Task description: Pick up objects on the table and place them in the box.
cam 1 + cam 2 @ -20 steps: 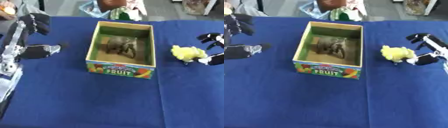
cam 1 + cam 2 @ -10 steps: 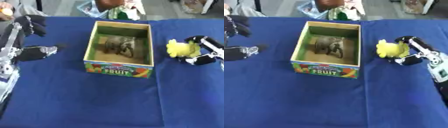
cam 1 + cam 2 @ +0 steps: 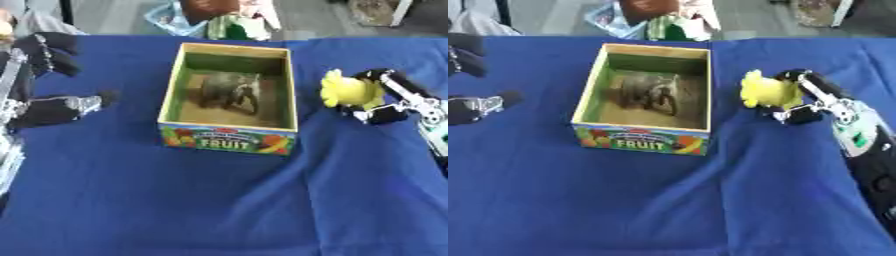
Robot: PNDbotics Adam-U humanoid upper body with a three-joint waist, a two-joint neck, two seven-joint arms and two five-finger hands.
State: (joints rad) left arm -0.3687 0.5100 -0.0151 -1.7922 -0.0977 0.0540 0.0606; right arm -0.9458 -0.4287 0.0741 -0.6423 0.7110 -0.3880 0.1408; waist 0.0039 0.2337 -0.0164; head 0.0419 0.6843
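Note:
A cardboard box [image 3: 229,138] with "FRUIT" printed on its front stands in the middle of the blue table. A grey toy animal [image 3: 229,91] lies inside it. Right of the box, my right hand [image 3: 390,100] has its fingers and thumb curled round a yellow soft toy [image 3: 346,90], which sits close to the box's right wall. Far to the left, my left hand [image 3: 48,107] hangs open above the cloth, holding nothing.
The blue cloth [image 3: 219,200] covers the whole table and wrinkles in front of the box. Beyond the far edge lie a light blue basket [image 3: 174,17] and some green and brown items [image 3: 229,25].
My right hand has closed round the yellow toy and carried it left, toward the box. The left hand has barely moved. The camera has shifted a little.

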